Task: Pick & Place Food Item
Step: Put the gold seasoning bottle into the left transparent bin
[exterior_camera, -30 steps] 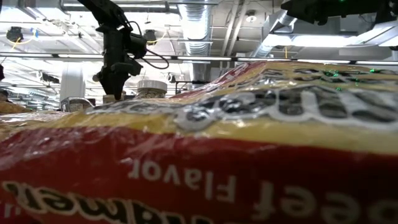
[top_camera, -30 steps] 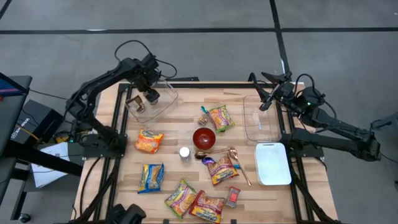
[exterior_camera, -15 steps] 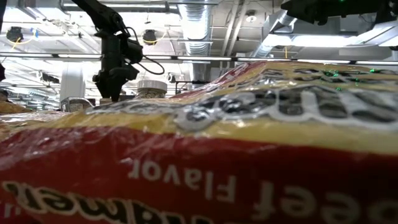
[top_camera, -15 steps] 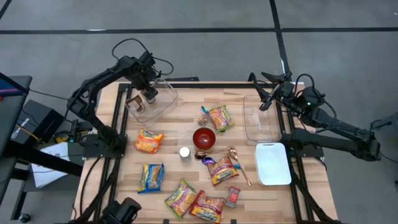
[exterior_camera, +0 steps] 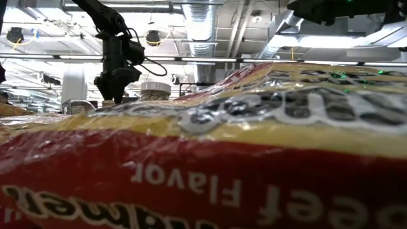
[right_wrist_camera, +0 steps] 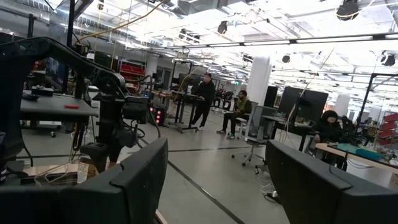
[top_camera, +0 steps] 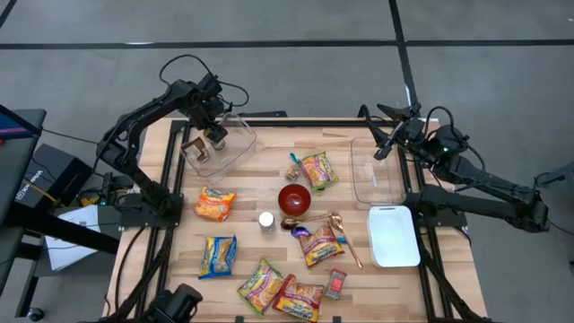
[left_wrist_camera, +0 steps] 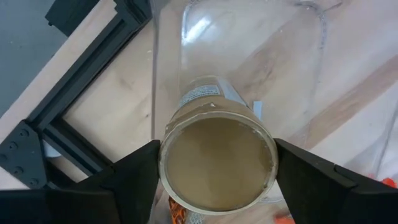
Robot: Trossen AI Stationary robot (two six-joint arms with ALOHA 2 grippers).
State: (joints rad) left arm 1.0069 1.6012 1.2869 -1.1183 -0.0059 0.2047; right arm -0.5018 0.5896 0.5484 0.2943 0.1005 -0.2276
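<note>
A round can with a tan lid [left_wrist_camera: 217, 155] stands upright between the fingers of my left gripper [left_wrist_camera: 217, 180], which is shut on it. The gripper [top_camera: 215, 136] points down over a clear plastic container [top_camera: 224, 152] at the table's far left. A small brown item [top_camera: 192, 148] lies in that container. My right gripper [right_wrist_camera: 217, 186] hangs open with nothing in it, raised above the table's far right [top_camera: 381, 148] and pointing level toward the left arm. Several snack packets [top_camera: 215, 205] lie on the wooden table. My left gripper pinches the can by its side wall just under the lid's rim [left_wrist_camera: 163, 165], one finger [left_wrist_camera: 134, 180] on each side. The fingers come from above, pointing down. The can stays upright, lid up, over the clear container. Its bottom is hidden by the can itself.
A second clear container [top_camera: 377, 170] and a white tray [top_camera: 395, 235] sit at the right. A red bowl [top_camera: 294, 199], a small white cup [top_camera: 266, 220] and a spoon [top_camera: 345, 235] lie mid-table. One packet [exterior_camera: 254, 159] fills the low view close to the camera.
My left gripper has shifted a little toward the table's left edge with the can, staying over the clear container. The can has kept upright in the hold.
</note>
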